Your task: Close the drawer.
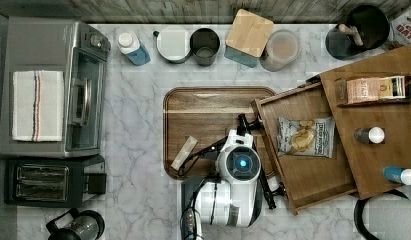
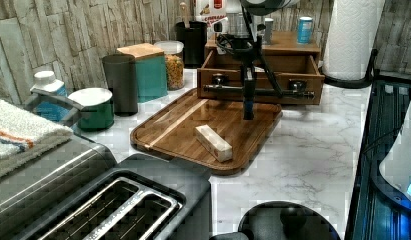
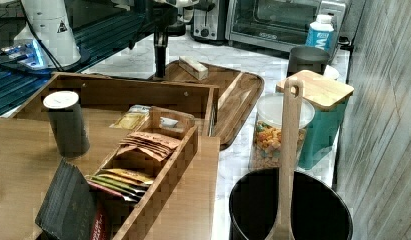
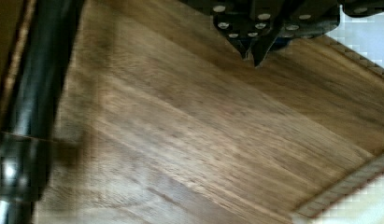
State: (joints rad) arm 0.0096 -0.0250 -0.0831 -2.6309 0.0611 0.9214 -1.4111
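Drawer [image 1: 313, 165] stands pulled out of the cabinet [image 1: 388, 150] at the top view's right, a chip bag [image 1: 305, 136] lying on its flat wooden bottom. The claw [image 2: 248, 112] hangs low over the dark rounded tray [image 2: 183, 125], just before the drawer front and its black bar handle [image 2: 258, 91]; the wrist view shows the tips pinched together, holding nothing. Judged step: approach before the push. Next move calls for squaring against the front panel and pressing it straight inward. Counter [image 1: 138, 150] is smooth veined marble.
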